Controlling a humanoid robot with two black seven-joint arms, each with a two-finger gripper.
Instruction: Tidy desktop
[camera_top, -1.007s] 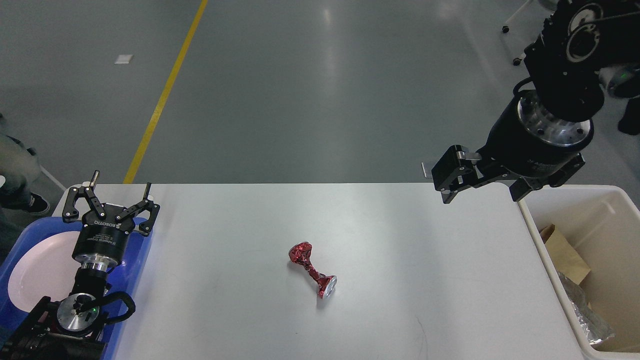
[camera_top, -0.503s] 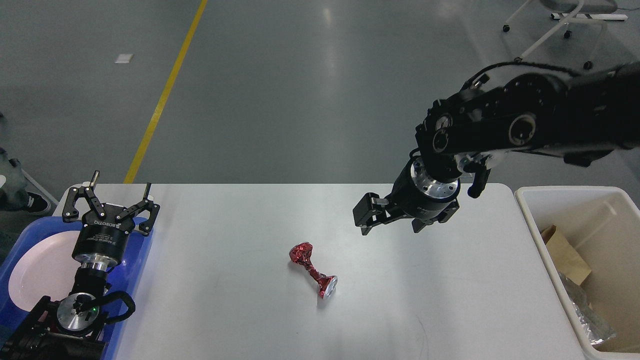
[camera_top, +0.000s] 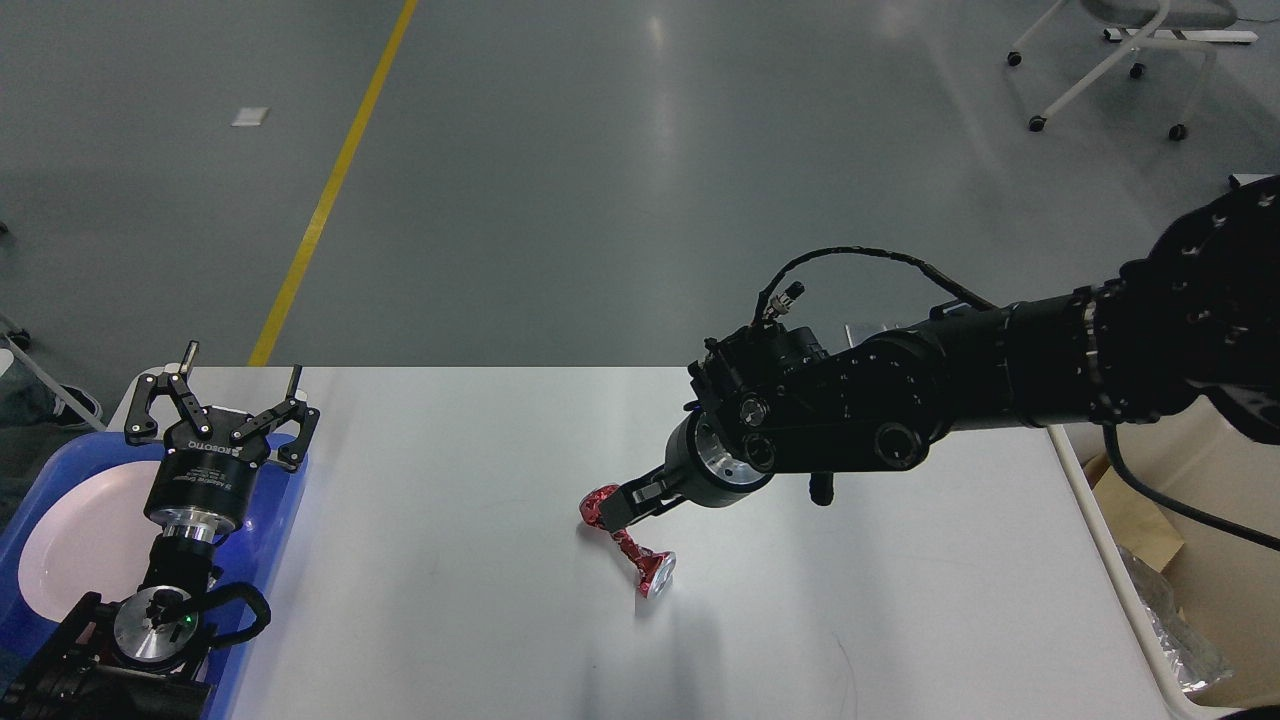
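Right gripper (camera_top: 612, 512) coming down, still well above tabletop (camera_top: 450, 600) centre, fingers seen against upper-left end of red foil wrapper (camera_top: 625, 540); whether spread or closed, cannot tell, seen dark and end-on. Wrapper long axis runs upper-left to lower-right; crumpled red knob, twisted neck, flared silver end. Wrapper lies mid-tabletop, right arm far nearer. Left gripper (camera_top: 222, 392) about level over blue tray (camera_top: 262, 560), fingers spread wide, empty. Cream bin (camera_top: 1110, 560) at right edge, likely destination.
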